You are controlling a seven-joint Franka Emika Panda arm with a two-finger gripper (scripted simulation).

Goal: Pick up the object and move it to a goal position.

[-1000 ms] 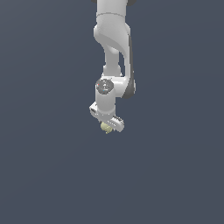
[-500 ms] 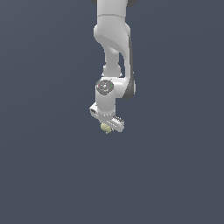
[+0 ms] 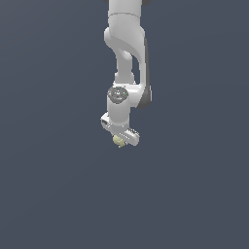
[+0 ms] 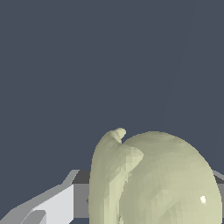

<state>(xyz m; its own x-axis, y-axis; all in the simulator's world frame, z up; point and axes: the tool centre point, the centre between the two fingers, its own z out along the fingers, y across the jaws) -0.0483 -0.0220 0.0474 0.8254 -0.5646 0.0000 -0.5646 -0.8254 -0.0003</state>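
The object (image 3: 118, 141) is a small pale yellow-green rounded thing held at the tip of the white arm, in mid-air near the middle of the exterior view. My gripper (image 3: 120, 141) is shut on it. In the wrist view the object (image 4: 166, 183) fills the lower part of the picture. It is smooth and rounded, with a raised lobe and a small nub on one side. One grey-white finger (image 4: 57, 203) shows beside it. The other finger is mostly hidden behind it.
The white arm (image 3: 125, 44) comes down from the top of the exterior view. Around it there is only a plain dark grey-blue background, with no other objects, edges or goal marker in sight.
The gripper stays shut on the object. It has risen a hair and the wrist has turned slightly. Its place in the exterior view is almost the same.
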